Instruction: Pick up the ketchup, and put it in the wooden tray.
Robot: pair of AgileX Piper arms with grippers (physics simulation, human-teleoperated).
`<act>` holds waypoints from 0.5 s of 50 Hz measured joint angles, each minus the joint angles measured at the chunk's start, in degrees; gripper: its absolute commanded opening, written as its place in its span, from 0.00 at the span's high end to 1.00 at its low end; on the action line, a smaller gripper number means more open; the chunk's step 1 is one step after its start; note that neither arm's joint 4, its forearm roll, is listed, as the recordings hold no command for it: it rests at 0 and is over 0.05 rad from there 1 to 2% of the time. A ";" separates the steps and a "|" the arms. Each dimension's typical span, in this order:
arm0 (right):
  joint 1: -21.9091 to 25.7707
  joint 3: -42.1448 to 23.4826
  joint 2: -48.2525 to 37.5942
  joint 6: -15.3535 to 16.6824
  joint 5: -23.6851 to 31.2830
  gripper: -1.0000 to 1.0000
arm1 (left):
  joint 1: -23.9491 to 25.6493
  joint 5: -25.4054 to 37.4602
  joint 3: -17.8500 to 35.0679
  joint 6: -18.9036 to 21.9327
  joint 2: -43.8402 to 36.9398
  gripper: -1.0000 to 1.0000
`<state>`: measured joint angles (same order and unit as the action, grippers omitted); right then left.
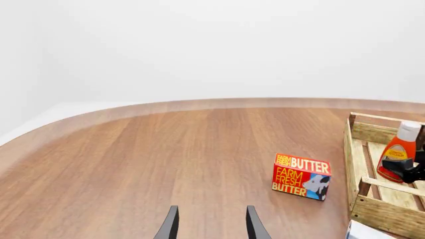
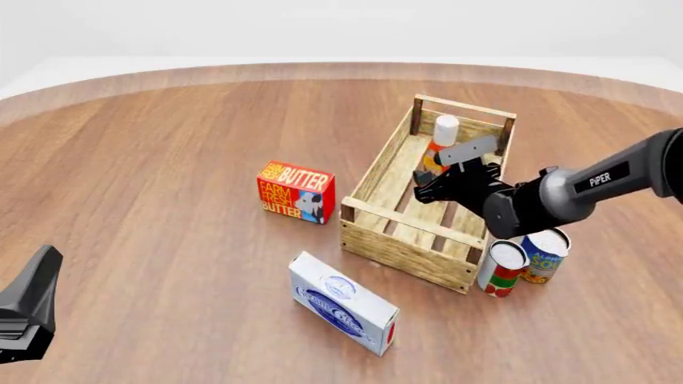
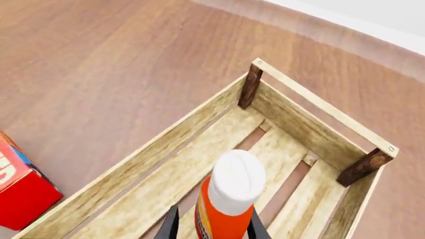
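Starting with the front view: right gripper (image 2: 449,178) is clamped on the ketchup (image 2: 439,144), bottle upright inside the wooden tray (image 2: 404,240), toward its far end. Butter box (image 2: 296,191) sits left of the tray, a blue-and-white box (image 2: 343,302) lies near the tray's front corner, two cans (image 2: 524,262) stand just right of it. Left gripper (image 2: 27,308) shows only partly at the lower-left edge; can't tell its state here.

Left wrist view: left fingers (image 1: 170,224) apart, nothing between them, over bare table (image 1: 133,159).

Right wrist view: fingers (image 3: 173,225) flank the bottle, white cap up, slatted floor below.
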<state>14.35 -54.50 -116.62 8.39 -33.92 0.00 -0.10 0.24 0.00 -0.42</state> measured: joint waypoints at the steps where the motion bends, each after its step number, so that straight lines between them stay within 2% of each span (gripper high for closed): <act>1: 0.01 0.02 0.02 0.01 0.00 0.00 | 0.00 0.00 0.00 0.00 0.00 0.00; 25: -0.11 0.76 4.50 2.00 1.46 0.00 | 0.00 0.00 0.00 0.00 0.00 0.00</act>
<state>14.25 -53.74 -112.12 10.38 -32.47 0.00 -0.10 0.24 0.00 -0.42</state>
